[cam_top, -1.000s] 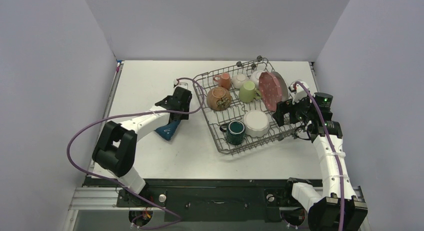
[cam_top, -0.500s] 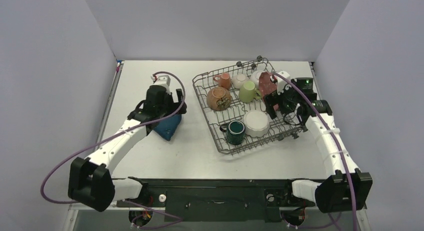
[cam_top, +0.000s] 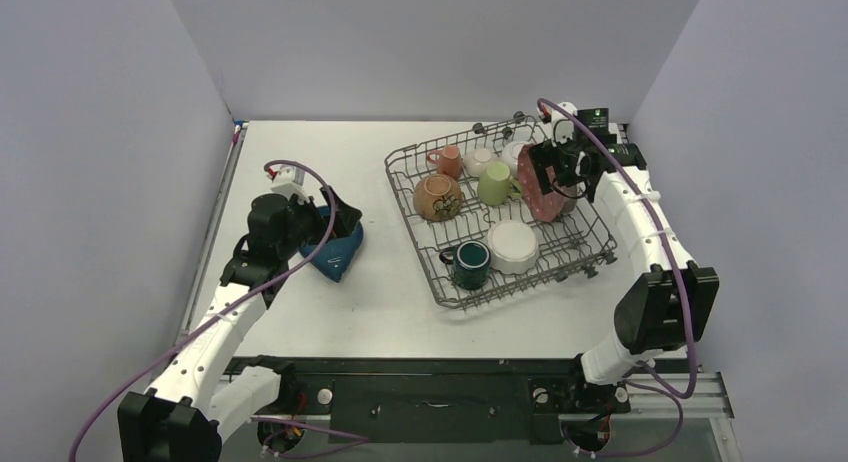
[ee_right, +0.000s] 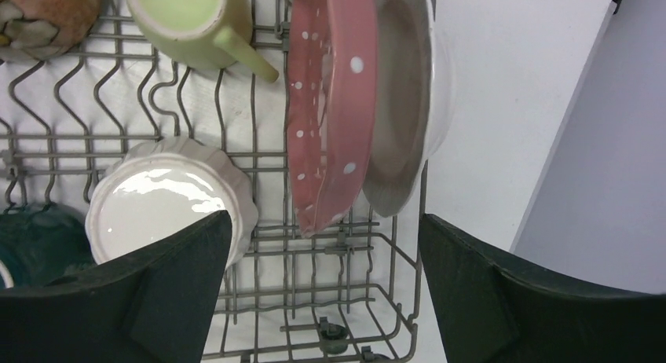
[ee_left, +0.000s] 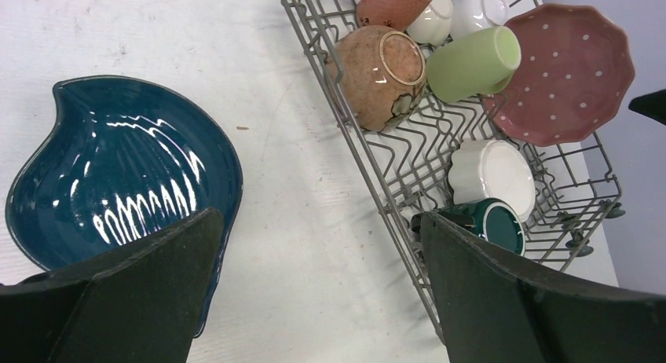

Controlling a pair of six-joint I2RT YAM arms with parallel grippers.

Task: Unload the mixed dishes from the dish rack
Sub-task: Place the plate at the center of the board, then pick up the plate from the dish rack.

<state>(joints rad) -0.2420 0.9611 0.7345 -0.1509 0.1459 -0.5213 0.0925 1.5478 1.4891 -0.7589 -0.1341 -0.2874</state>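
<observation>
The dark blue leaf-shaped dish (cam_top: 335, 254) (ee_left: 118, 182) lies flat on the table, left of the dish rack (cam_top: 455, 294) (ee_left: 393, 182). My left gripper (cam_top: 338, 218) (ee_left: 318, 284) hovers open over the dish's right edge, holding nothing. In the rack are an orange cup (cam_top: 449, 161), a brown bowl (cam_top: 437, 197), a light-green cup (cam_top: 495, 184), a white bowl (cam_top: 512, 245) and a dark green mug (cam_top: 468, 264). The pink dotted plate (cam_top: 538, 197) (ee_right: 330, 104) stands on edge against a white plate (ee_right: 404, 104). My right gripper (cam_top: 547, 168) (ee_right: 322, 292) hangs open above these two plates, apart from them.
Two small white bowls (cam_top: 482, 160) sit at the rack's far end. Grey walls close in the table on three sides. The right arm reaches along the rack's right side, close to the right wall. Bare tabletop (cam_top: 300, 157) lies beyond the blue dish.
My left gripper opened, let go of the blue dish on the table, and rose. My right gripper moved from the rack's right side to above the pink plate.
</observation>
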